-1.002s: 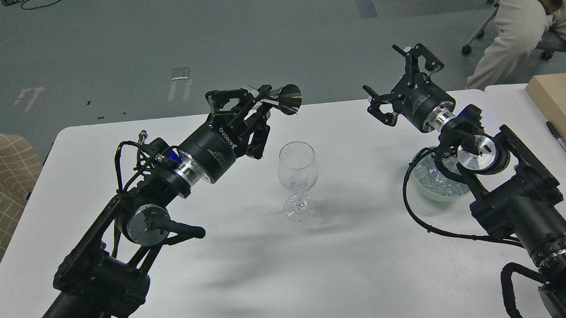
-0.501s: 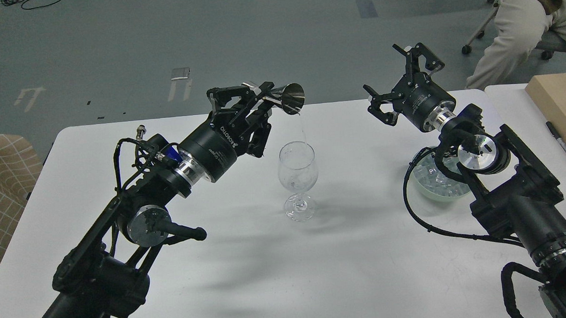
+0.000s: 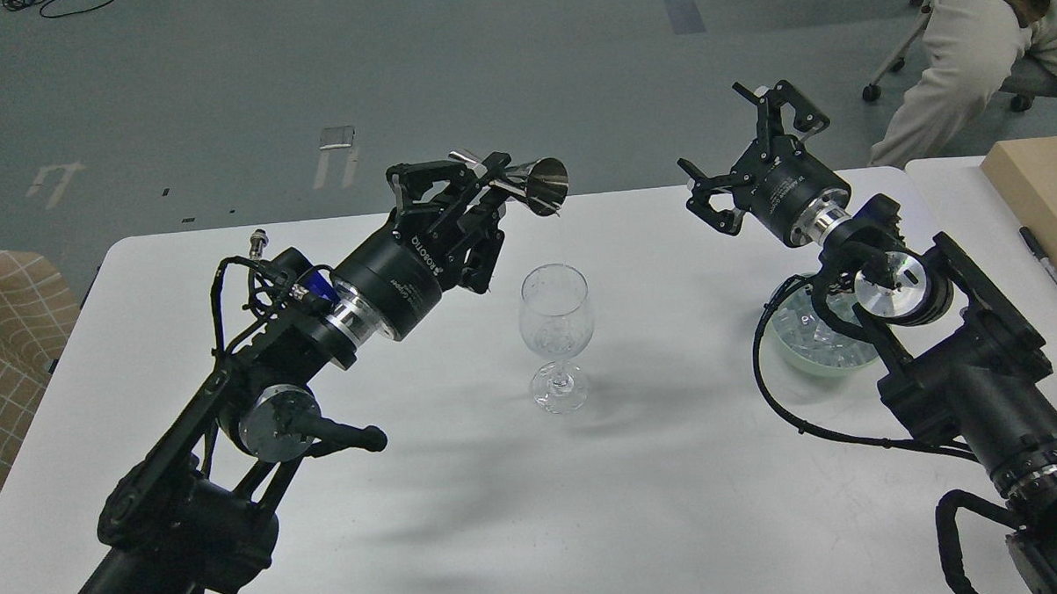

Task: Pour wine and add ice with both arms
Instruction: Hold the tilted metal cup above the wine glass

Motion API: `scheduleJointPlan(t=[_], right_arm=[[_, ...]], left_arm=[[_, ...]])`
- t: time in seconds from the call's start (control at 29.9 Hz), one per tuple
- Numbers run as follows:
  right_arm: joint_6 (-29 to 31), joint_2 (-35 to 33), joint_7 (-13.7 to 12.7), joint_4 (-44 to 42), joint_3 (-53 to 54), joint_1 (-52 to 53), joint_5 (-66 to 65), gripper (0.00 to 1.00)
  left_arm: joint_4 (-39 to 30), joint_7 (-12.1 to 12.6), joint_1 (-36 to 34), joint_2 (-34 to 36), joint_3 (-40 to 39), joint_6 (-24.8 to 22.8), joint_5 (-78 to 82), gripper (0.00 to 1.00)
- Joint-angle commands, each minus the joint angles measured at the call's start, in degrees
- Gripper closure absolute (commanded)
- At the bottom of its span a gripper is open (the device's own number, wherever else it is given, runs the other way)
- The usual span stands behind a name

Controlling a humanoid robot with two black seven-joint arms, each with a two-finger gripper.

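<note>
The white table (image 3: 659, 521) is carrying the work, spanning most of the scene. The left arm (image 3: 259, 377) is reaching in from the near left, and the right arm (image 3: 962, 378) is reaching in from the near right. A pale green bowl (image 3: 799, 358) is sitting on the table at the right, partly hidden behind the right arm, and the ice (image 3: 802, 333) is lying inside it as a heap of clear cubes. A wine glass (image 3: 556, 336) is standing upright at the table's centre, between the two arms and well apart from the bowl. The left hand (image 3: 477, 202) is closing its fingers around a metal measuring cup (image 3: 538, 187), which is lying tilted with its mouth facing right, above and just left of the glass rim. The right hand (image 3: 743, 149) is hovering with fingers spread wide, gripping nothing, above the far right of the table. A black marker (image 3: 1050, 266) is lying at the far right beside a wooden block (image 3: 1039, 187).
</note>
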Motion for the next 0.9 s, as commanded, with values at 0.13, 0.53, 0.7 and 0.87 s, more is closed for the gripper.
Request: scheduleJointPlan(t=[0.13,0.53,0.7,0.87], right_arm=[[0.0,0.0,0.0,0.0,0.1,0.0,0.0,0.00],[0.0,-0.1,0.0,0.0,0.1,0.0,0.0,0.00],[0.0,0.0,0.0,0.0,0.0,0.0,0.0,0.00],[0.0,0.0,0.0,0.0,0.1,0.0,0.0,0.00]], left_arm=[[-0.3,-0.2,-0.1,0.1,0.0,0.0,0.6,0.97],[-0.3,-1.1,-0.1,0.0,0.0,-0.5,3.2,0.98],[-0.3,-1.3,-0.1,0.1,0.0,-0.6,3.8,0.98],[-0.6,-1.6,-0.1,0.2,0.0,-0.6,4.1,0.98]])
